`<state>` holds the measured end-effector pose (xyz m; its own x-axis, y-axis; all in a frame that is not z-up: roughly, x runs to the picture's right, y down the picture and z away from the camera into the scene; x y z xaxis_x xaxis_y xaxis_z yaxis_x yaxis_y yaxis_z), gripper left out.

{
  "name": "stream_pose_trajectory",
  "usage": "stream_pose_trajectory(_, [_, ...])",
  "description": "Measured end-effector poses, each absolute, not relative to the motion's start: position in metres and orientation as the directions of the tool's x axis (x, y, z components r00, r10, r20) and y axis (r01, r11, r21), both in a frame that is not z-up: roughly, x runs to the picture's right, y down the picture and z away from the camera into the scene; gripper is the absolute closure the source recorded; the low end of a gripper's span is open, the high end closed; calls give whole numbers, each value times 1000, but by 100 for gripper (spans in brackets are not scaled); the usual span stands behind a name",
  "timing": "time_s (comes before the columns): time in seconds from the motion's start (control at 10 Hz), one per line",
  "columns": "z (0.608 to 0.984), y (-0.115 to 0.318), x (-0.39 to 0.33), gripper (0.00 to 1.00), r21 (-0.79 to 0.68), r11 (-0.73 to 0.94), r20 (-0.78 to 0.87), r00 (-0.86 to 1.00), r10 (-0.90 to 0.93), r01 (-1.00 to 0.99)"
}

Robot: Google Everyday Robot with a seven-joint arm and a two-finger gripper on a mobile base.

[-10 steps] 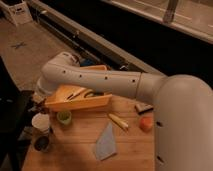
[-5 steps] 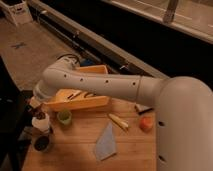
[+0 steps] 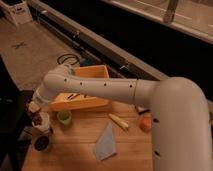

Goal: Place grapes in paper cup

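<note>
The white paper cup point(image 3: 43, 126) stands at the table's left edge, left of the small green cup point(image 3: 64, 117). My gripper point(image 3: 35, 110) is at the end of the white arm point(image 3: 100, 89), directly above the paper cup's rim. A dark purple-brown bunch, the grapes point(image 3: 38, 120), shows just under the gripper at the cup's mouth. I cannot tell whether the bunch hangs from the gripper or rests inside the cup.
A dark metallic cup point(image 3: 41, 144) stands in front of the paper cup. A wooden tray point(image 3: 85, 102) lies behind the green cup. A yellow piece point(image 3: 119, 121), an orange fruit point(image 3: 145, 123) and a blue-grey cloth point(image 3: 106, 142) lie on the wooden table point(image 3: 75, 157).
The arm has moved only a little, still over the paper cup.
</note>
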<state>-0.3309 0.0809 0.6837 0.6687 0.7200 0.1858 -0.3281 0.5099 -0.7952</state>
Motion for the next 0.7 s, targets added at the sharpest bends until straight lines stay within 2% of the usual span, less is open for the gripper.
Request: stream_pose_trajectory(0.7, [716,94,-330,30,-794,493,142,681,718,-355])
